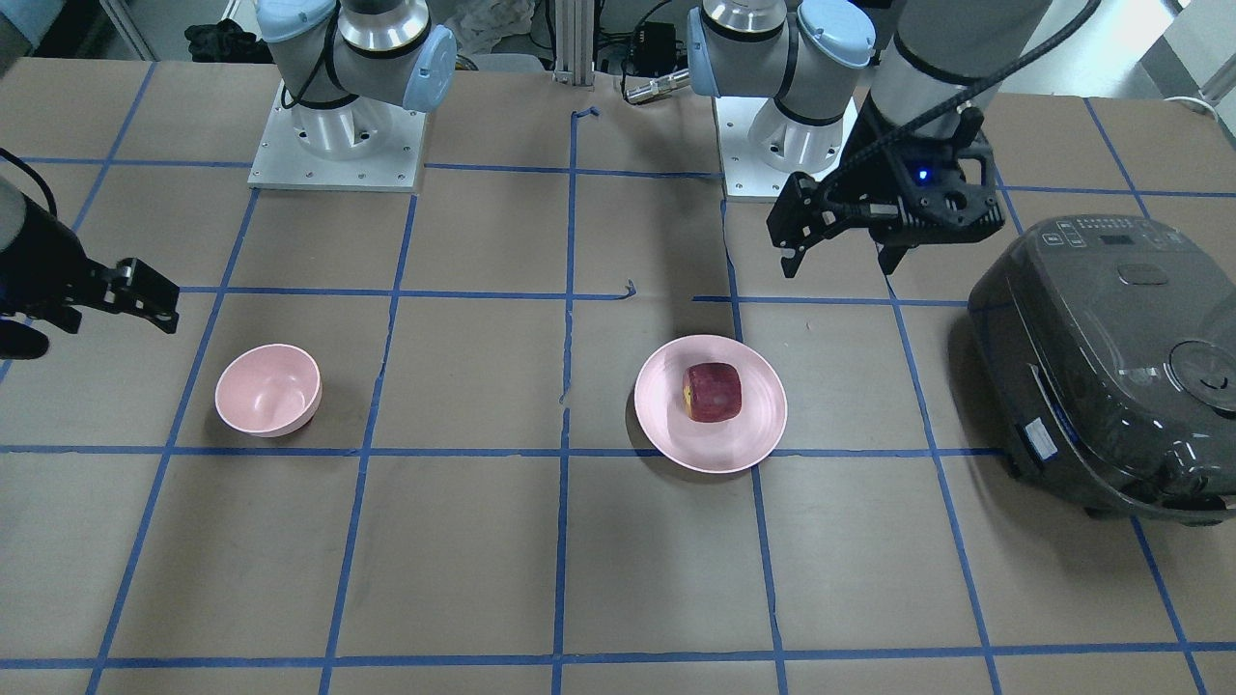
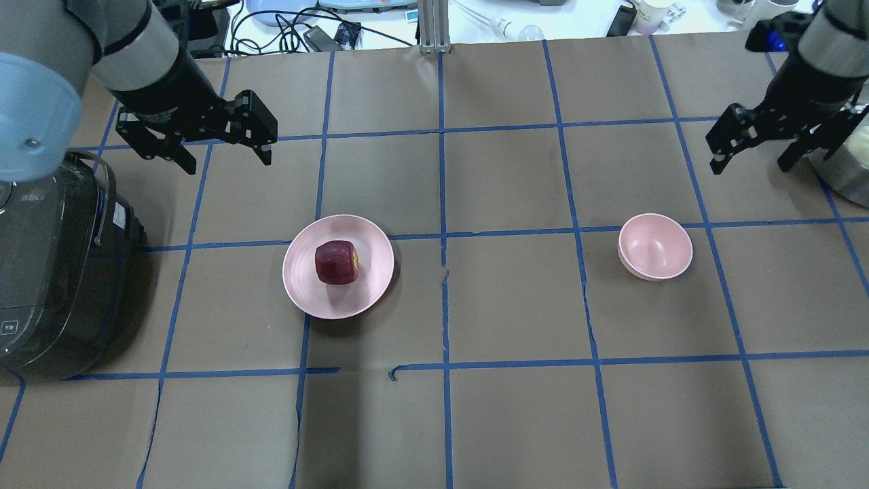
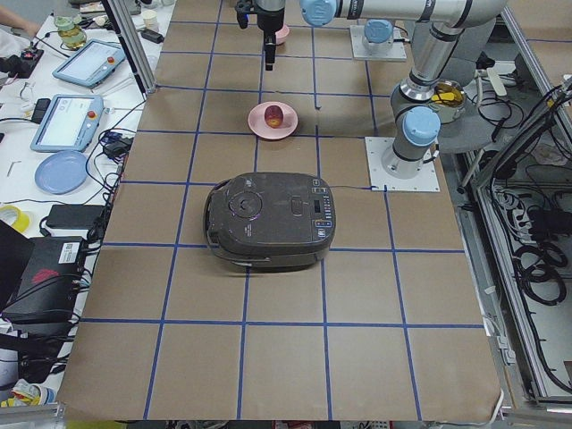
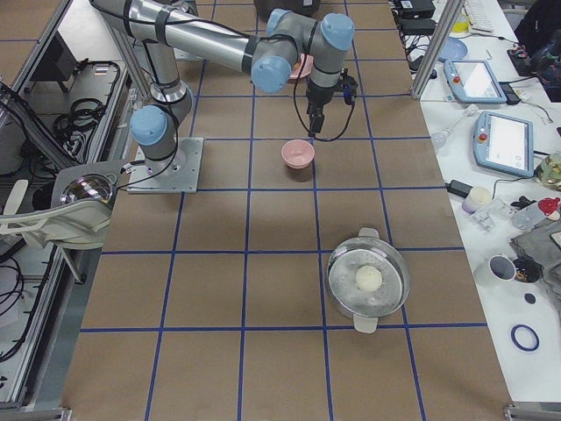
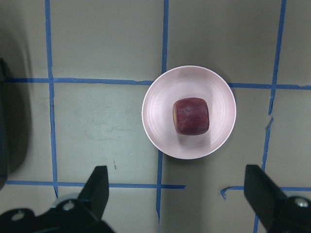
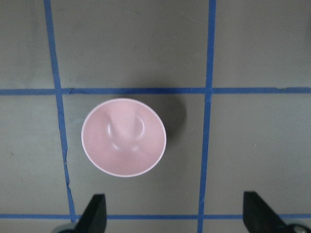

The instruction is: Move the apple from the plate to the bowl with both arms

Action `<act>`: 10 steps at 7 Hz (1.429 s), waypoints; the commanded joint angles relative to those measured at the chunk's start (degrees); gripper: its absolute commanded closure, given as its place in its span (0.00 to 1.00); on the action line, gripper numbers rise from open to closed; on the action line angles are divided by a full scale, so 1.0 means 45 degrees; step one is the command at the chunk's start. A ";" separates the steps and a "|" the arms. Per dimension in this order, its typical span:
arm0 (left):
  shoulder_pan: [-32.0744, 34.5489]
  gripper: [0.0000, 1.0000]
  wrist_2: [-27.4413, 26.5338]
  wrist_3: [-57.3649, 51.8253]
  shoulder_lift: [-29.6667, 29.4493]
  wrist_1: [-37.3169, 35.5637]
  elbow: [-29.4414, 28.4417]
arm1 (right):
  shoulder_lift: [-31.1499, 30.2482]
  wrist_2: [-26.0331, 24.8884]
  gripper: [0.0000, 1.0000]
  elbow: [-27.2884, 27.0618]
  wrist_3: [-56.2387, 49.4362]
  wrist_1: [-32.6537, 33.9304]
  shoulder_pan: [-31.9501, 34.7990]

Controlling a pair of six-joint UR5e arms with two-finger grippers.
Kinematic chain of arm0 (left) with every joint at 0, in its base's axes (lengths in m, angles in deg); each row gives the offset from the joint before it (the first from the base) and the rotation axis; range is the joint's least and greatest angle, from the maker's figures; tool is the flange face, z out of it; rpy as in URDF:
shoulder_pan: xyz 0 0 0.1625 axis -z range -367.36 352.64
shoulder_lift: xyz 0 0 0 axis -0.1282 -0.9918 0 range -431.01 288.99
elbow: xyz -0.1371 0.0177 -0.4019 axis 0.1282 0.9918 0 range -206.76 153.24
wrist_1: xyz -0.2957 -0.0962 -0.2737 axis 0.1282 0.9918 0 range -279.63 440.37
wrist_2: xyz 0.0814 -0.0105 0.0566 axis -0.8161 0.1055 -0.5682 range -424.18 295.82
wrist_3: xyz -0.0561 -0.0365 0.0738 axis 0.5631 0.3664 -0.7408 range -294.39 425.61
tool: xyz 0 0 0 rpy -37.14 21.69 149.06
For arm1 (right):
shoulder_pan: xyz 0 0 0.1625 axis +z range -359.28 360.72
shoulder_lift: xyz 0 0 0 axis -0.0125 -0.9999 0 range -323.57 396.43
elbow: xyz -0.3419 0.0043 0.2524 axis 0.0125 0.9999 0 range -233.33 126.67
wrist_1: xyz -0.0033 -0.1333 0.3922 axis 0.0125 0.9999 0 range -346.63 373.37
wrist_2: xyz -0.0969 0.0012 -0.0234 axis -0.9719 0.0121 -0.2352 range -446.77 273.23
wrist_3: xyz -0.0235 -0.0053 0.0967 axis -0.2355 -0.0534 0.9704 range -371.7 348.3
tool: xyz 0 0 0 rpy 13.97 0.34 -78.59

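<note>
Two end effectors: the left end effector (image 2: 226, 163) hangs over the desk beyond the plate, fingers spread, holding nothing. The right end effector (image 2: 750, 166) hangs beyond the bowl, also spread and empty.
Hand-over risk: plate and bowl sit well apart, but a mid-air pass looks unlikely. If one side lets go before the other has pinched, the fruit drops.
Plate risk: the plate (image 2: 370, 278) is shallow and loose. A fingertip landing on its rim could skid or flip it.
Bowl risk: the bowl (image 2: 655, 246) is clearly wider than the fruit. An off-centre release could hit the rim and tip it.
Apple risk: the apple (image 2: 335, 262) lies near the plate's middle, yellow patch to one side. Its rounded faces could squirt out of a shallow pinch.
Desk: the desk (image 2: 509, 305) is covered in brown paper with a blue tape grid.
Rice cooker: the rice cooker (image 2: 47, 272) sits on the far side of the plate from the bowl. It is off the transfer line but close under the left arm, so an elbow swing could clip it.
Pot: the metal pot (image 4: 368, 281) holds a pale ball and sits on the right arm's outer side, near that end effector.
</note>
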 commanded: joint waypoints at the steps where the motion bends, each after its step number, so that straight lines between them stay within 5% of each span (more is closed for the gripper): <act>1: 0.0543 0.00 -0.0014 0.0951 -0.0737 -0.2193 0.1946 | 0.0837 -0.0003 0.00 -0.3288 -0.0050 0.4274 0.0003; 2: 0.1012 0.00 -0.0034 0.1089 -0.1166 -0.2995 0.2574 | 0.1188 -0.0003 0.11 -0.4211 -0.0070 0.5433 0.0003; 3: 0.1152 0.00 0.0082 0.1071 -0.1577 -0.4163 0.3064 | 0.1346 -0.0003 0.34 -0.4587 -0.0225 0.6025 -0.0016; 5: 0.1251 0.00 0.0201 0.0838 -0.2379 -0.5575 0.3866 | 0.1465 -0.0139 1.00 -0.4553 -0.0461 0.6186 -0.0017; 7: 0.1251 0.02 0.0376 0.0973 -0.3354 -0.7351 0.4530 | 0.1446 -0.0140 1.00 -0.4436 -0.0422 0.6206 -0.0017; 9: 0.1270 0.02 0.0317 0.0934 -0.3689 -0.7456 0.4787 | 0.1251 0.0461 1.00 -0.4182 -0.0246 0.5915 0.0428; 10: 0.1270 0.17 0.0298 0.0915 -0.3845 -0.7669 0.5039 | 0.1250 0.1413 1.00 -0.3910 0.0682 0.5914 0.1651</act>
